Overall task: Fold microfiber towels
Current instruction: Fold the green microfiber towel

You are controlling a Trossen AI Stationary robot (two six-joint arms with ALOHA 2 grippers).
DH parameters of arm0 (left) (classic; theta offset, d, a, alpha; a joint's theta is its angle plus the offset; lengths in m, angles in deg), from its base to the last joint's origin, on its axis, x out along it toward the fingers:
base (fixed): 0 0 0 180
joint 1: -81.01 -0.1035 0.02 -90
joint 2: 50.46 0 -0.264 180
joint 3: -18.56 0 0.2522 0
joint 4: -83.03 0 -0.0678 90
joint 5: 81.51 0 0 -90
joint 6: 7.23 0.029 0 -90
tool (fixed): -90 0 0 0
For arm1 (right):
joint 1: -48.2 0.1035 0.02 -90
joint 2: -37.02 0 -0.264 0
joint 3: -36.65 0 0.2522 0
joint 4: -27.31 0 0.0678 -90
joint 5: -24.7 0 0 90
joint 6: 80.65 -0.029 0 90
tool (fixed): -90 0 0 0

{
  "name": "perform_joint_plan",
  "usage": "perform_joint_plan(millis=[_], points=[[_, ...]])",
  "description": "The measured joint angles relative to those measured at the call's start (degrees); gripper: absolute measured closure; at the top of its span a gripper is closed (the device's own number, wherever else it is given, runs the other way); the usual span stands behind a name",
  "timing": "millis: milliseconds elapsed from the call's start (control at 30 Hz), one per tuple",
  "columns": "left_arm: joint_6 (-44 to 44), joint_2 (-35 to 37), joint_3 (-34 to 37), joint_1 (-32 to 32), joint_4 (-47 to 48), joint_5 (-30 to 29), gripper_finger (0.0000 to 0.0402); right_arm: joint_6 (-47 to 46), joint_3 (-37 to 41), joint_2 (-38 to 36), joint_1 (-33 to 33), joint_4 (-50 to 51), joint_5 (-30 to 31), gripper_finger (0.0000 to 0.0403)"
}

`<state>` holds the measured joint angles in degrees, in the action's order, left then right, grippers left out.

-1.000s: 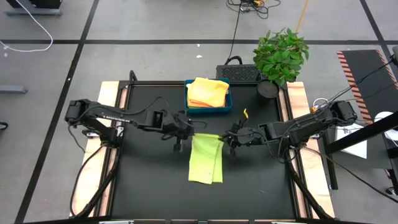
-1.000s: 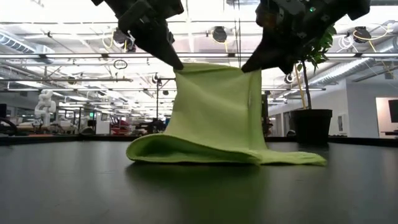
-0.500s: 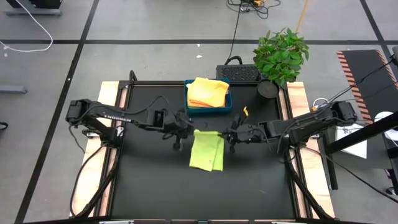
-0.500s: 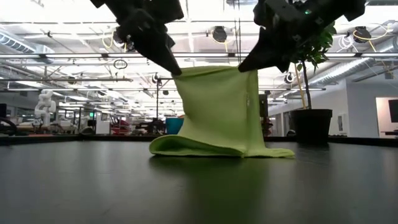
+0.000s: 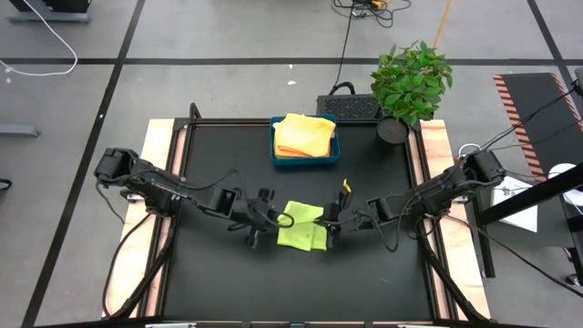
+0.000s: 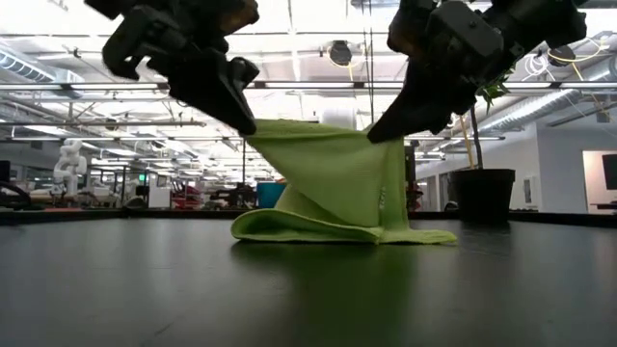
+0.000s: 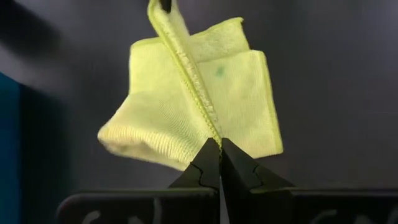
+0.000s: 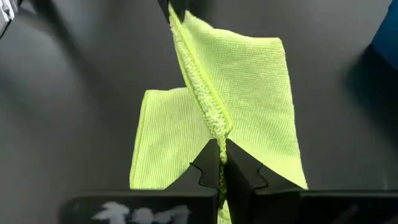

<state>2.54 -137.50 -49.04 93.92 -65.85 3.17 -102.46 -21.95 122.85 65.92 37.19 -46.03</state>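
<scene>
Lime green towel mid-fold; left gripper and right gripper both pinched tight on its raised edge; folded yellow towels stacked in blue tray.

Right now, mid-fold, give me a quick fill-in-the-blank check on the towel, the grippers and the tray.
1. Both grippers are shut on the ____ green towel.
2. The left gripper and the right gripper pinch the same raised ____ of the towel.
3. The blue tray holds folded ____ towels.

Missing words: lime; edge; yellow
</scene>
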Motion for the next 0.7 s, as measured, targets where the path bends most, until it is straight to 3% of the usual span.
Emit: perform_joint_plan(millis=[167,467,700], points=[[-0.9,0.0,2.3,0.5,-4.7,-0.9,0.0401,2.4,0.0,-0.5,-1.7,0.3,0.2,0.0403],[0.4,0.5,0.0,-4.3,-6.0,-13.2,0.04,10.9,0.0,-9.6,-9.8,6.0,3.1,0.0403],[-0.9,0.0,-0.2,-11.7,-7.4,-6.0,0.04,14.8,0.0,-13.3,-15.5,9.6,3.5,0.0403]])
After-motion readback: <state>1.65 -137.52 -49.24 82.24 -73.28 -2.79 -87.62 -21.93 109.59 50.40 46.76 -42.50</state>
